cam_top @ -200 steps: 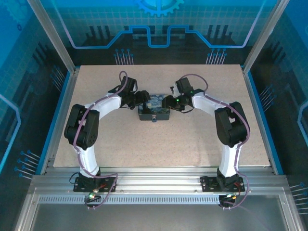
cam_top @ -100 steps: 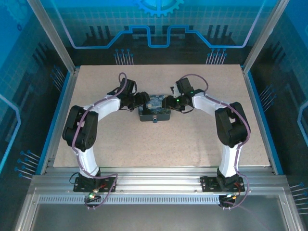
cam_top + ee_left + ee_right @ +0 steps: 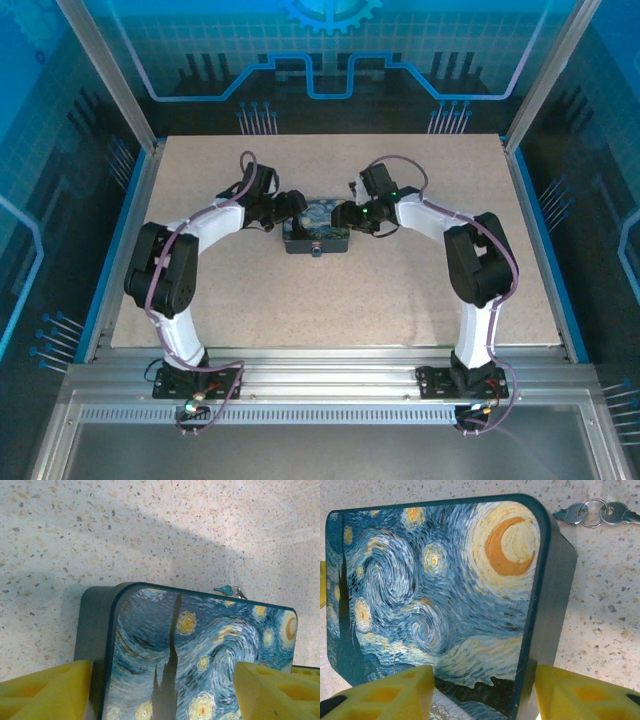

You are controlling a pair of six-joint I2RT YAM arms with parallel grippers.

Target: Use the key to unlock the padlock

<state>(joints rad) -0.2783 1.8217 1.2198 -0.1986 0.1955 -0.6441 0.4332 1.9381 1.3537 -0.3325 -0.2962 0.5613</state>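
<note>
Padlock (image 3: 317, 251): seems to be the tiny speck at the 6 o'clock edge of the tin (image 3: 318, 224). Too small to tell for sure. Judged not opened yet.

On the left: left gripper (image 3: 291, 206), at the tin's 9 o'clock end. Yellow pads (image 3: 45, 692) set wide apart, with the tin's end between them. Looks pressed against the tin, so most likely holding it.

In the middle: tin with a swirly blue night sky and a yellow moon, near the middle of the speckled table (image 3: 300, 300). Has slid a tiny bit toward 8 o'clock since a second ago. Both arms have gone the same way with it. Means the box is being moved into a better spot, not the lock worked on. Key step not started.

A bit to the right: keys (image 3: 592, 512), two silver ones on a ring. Lying on the table just past the tin's far corner, at about 1 o'clock from it. Touched by no finger.

On the right: right gripper (image 3: 346, 213), at the tin's 3 o'clock end. Pads (image 3: 580, 695) wide apart too, with the tin between them. Most likely holding as well.

Next, as a guess: one hand to let go and fetch the keys, the other to keep the tin steady.
</note>
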